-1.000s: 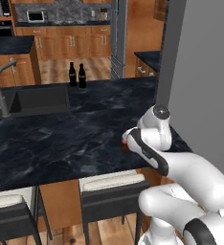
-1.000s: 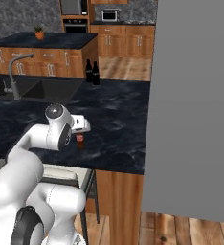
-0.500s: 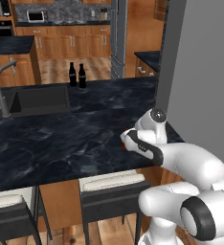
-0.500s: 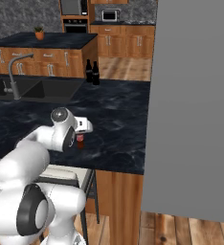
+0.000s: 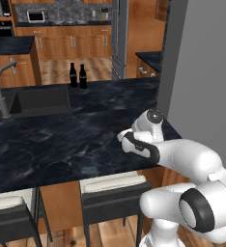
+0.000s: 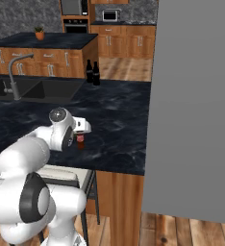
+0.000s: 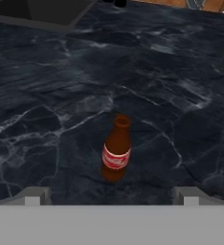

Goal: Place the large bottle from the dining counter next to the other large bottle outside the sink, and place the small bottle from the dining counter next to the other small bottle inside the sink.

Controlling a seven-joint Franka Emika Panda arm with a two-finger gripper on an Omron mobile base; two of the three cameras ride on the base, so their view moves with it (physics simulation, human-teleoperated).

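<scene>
Small bottle (image 7: 116, 149) stands upright on dining counter (image 7: 51, 119), centred just ahead of claw (image 7: 112, 196); claw spread wide, gripping nothing, tips either side of btl w/ gap, no contact. Two black bottles (image 5: 77, 76) farther back nr sink (image 5: 37, 99), by counter's far edge.

The small bottle (image 7: 116, 149) stands upright on the dining counter (image 7: 171, 81), centre of the hand view, just ahead of the gripper (image 7: 111, 196), between its spread fingertips. In the right base view it sits lower centre-left (image 6: 80, 141), just below the arm's hand. The sink (image 5: 35, 99) lies upper left of the left base view, with two bottles (image 5: 78, 76) side by side beyond its right corner.
</scene>
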